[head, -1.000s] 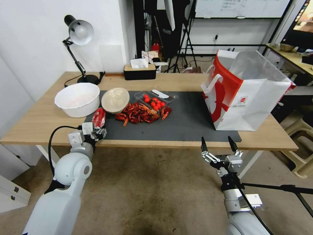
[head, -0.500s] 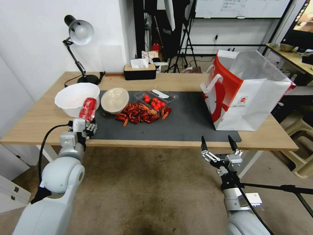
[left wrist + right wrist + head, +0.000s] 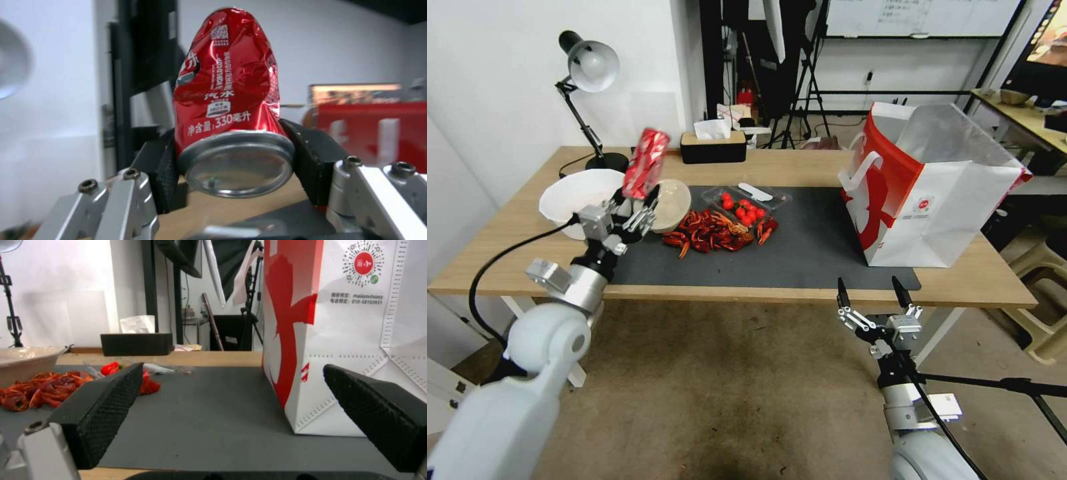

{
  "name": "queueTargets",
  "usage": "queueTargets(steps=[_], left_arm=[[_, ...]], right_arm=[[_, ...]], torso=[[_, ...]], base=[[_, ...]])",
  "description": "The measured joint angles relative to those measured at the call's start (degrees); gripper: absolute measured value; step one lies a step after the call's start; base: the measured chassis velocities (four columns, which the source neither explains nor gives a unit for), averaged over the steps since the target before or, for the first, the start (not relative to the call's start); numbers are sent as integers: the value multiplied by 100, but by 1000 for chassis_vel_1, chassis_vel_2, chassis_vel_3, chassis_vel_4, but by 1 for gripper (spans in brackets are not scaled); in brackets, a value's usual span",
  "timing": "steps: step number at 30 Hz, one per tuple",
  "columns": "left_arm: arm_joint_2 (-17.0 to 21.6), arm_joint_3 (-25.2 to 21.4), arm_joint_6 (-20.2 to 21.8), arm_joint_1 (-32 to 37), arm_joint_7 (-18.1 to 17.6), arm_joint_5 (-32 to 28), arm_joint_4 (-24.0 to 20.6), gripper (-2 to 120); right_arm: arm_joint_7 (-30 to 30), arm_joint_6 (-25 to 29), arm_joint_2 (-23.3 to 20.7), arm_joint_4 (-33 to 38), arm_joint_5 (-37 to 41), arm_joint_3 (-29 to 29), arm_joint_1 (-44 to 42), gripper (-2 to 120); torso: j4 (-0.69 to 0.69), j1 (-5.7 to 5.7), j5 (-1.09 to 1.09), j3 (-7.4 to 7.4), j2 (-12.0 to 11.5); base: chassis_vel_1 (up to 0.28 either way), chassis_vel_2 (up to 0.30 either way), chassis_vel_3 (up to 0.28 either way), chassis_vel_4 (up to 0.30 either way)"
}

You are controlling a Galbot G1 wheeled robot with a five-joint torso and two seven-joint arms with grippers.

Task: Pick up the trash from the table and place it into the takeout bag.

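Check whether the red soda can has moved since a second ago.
Yes. The red soda can, in the left hand, rose from the mat's near-left corner to above the beige bowl.

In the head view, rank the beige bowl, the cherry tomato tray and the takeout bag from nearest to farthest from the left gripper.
From the left gripper, shut on the red soda can:
1. Beige bowl, right beside it on the mat's left end.
2. Cherry tomato tray, mid-mat.
3. Takeout bag, at the table's right end.

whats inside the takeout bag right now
The bag stands open on the mat. Its silvery lining shows near the top; no trash is visible there. The bottom is hidden by its walls. The can is in the left gripper.
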Motion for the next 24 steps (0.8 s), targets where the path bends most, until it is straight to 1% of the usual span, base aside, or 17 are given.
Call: queueTargets(steps=[1, 2, 3, 4, 7, 8, 9, 11, 12, 13, 16, 17, 19, 20, 21, 22, 24], left_arm=[[170, 157, -65, -197, 152, -226, 94, 52], [247, 239, -90, -295, 213, -331, 138, 52], [396, 470, -104, -536, 325, -529, 225, 52], [396, 470, -104, -536, 325, -529, 225, 52], [574, 1111, -111, -1246, 463, -853, 524, 52], [574, 1111, -111, -1246, 463, -853, 524, 52], [586, 1296, -111, -1428, 465, -898, 610, 52], [587, 1741, -108, -1897, 464, -956, 832, 52], [587, 1741, -108, -1897, 464, -956, 832, 52], [577, 1910, -100, -2057, 460, -972, 902, 52], [486, 2660, -67, -2827, 350, -1054, 1240, 52], [486, 2660, -67, -2827, 350, -1054, 1240, 52], [384, 3075, -18, -3277, 249, -1112, 1437, 52], [318, 3272, 18, -3565, 183, -1162, 1542, 52], [318, 3272, 18, -3565, 183, -1162, 1542, 52], [269, 3414, 37, -3759, 144, -1200, 1619, 52], [111, 3825, 70, -4374, 70, -1312, 1883, 52]], right_arm=[[-2, 1, 0, -8, 0, 0, 0, 100], [-2, 2, 0, -12, 0, 0, -1, 100], [-3, 2, -5, -20, -1, 1, 0, 100], [-3, 2, -5, -20, -1, 1, 0, 100], [-6, 0, -14, -54, -2, 10, 14, 100], [-6, 0, -14, -54, -2, 10, 14, 100], [-6, 0, -17, -68, -2, 14, 19, 100], [-6, -2, -28, -92, -2, 33, 33, 100], [-6, -2, -28, -92, -2, 33, 33, 100], [-6, -3, -30, -99, -2, 37, 38, 100], [-6, -8, -33, -129, -2, 66, 44, 100], [-6, -8, -33, -129, -2, 66, 44, 100], [-7, -9, -23, -142, -3, 79, 44, 100], [-6, -8, -12, -152, -6, 85, 40, 100], [-6, -8, -12, -152, -6, 85, 40, 100], [-7, -8, -8, -156, -10, 87, 36, 100], [-6, 1, 7, -170, -26, 110, 13, 100]], torso=[[-1, 0, -1, 0, 0], [-1, 0, 0, 0, 0], [0, 0, 0, 0, 0], [0, 0, 0, 0, 0], [0, 0, 0, 0, 0], [0, 0, 0, 0, 0], [-1, 1, 0, 0, 0], [0, 0, 3, 0, 0], [0, 0, 3, 0, 0], [1, 0, 0, 1, 0], [-1, 1, 3, 0, 0], [-1, 1, 3, 0, 0], [0, 1, -2, 1, -1], [0, 1, 2, 1, -1], [0, 1, 2, 1, -1], [1, 1, 4, 0, 0], [0, 1, -4, 1, -1]], base=[[0, 0, 0, 0], [0, 0, 0, 0], [0, 0, 0, 0], [0, 0, 0, 0], [0, 0, 0, 0], [0, 0, 0, 0], [0, 0, 0, 0], [0, 0, 0, 0], [0, 0, 0, 0], [0, 0, 0, 0], [0, 0, 0, 0], [0, 0, 0, 0], [0, 0, 0, 0], [0, 0, 0, 0], [0, 0, 0, 0], [0, 0, 0, 0], [0, 0, 0, 0]])
